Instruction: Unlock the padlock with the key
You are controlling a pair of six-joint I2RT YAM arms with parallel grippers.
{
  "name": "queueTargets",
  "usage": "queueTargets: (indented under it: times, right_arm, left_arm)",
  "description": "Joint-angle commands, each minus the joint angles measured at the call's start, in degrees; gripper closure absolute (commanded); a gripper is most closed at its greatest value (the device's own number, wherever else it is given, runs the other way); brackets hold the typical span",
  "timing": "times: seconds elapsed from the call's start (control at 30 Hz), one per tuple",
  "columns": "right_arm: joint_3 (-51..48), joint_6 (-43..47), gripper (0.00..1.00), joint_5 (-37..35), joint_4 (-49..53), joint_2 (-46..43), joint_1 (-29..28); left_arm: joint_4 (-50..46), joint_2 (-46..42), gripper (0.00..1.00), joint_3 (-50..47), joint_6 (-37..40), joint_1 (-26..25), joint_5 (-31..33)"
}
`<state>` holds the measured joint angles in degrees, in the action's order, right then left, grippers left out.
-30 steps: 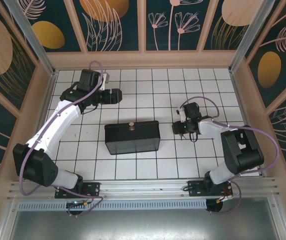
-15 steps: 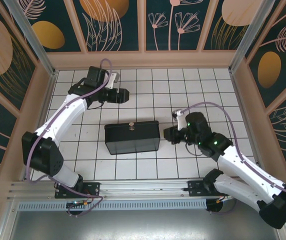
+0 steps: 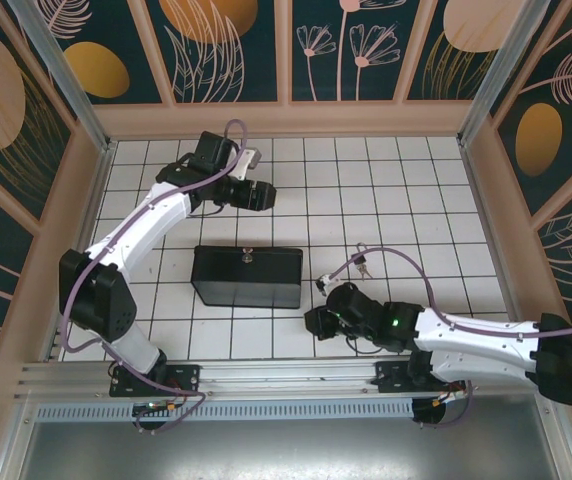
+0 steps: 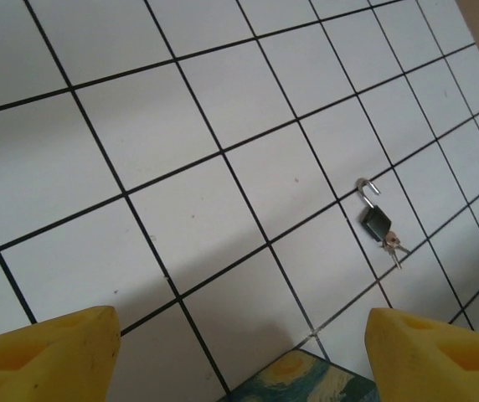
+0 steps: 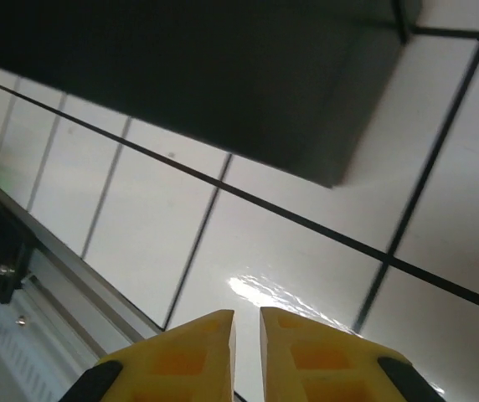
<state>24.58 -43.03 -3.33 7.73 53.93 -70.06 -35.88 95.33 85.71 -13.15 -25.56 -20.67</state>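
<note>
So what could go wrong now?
1. The right fingers are shut on nothing, low beside the dark box. A sideways move might bump the box.
2. The padlock and key are tiny and lie flat together on the tiles. Fingers may shove them along instead of gripping them.

The left arm reaches up the left side and bends at the elbow, so the left gripper points right with its jaws spread wide and empty. The right arm lies low along the near edge. The right gripper points left, its jaws all but touching with nothing between them.
</note>
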Motion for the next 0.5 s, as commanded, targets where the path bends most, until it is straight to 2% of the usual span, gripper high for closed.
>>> queueTargets:
  times: [0.0, 0.1, 0.2, 0.3, 0.4, 0.47]
  right_arm:
    - [-1.0, -1.8, 0.84, -7.7, -9.0, -0.7, -4.7]
    - [-2.8, -2.8, 0.87, -10.0, -20.9, 2.8, -8.0]
    - [-1.3, -4.4, 0.93, -12.8, -23.8, 9.0, -9.1]
    - [-2.7, -4.7, 0.99, -19.3, -32.4, 13.1, -10.1]
    - [-4.9, -0.8, 0.99, -24.0, -45.7, 18.0, -9.7]
    - [-4.5, 4.7, 1.00, -26.6, -53.0, 22.7, -9.3]
  left_arm:
    - [-2.4, 2.3, 0.23, 3.4, 1.1, 0.1, 2.3]
    - [-1.8, 2.5, 0.23, 3.6, 0.0, 0.1, 1.2]
    - [-2.4, 2.2, 0.24, 3.2, 0.0, 0.1, 0.3]
    - [-2.6, 0.1, 0.24, 0.4, -0.1, 0.1, -0.1]
    - [-2.2, -2.1, 0.24, -3.2, 0.0, -0.2, -3.0]
    - [-2.4, -3.2, 0.24, -5.5, 0.6, -0.8, -4.0]
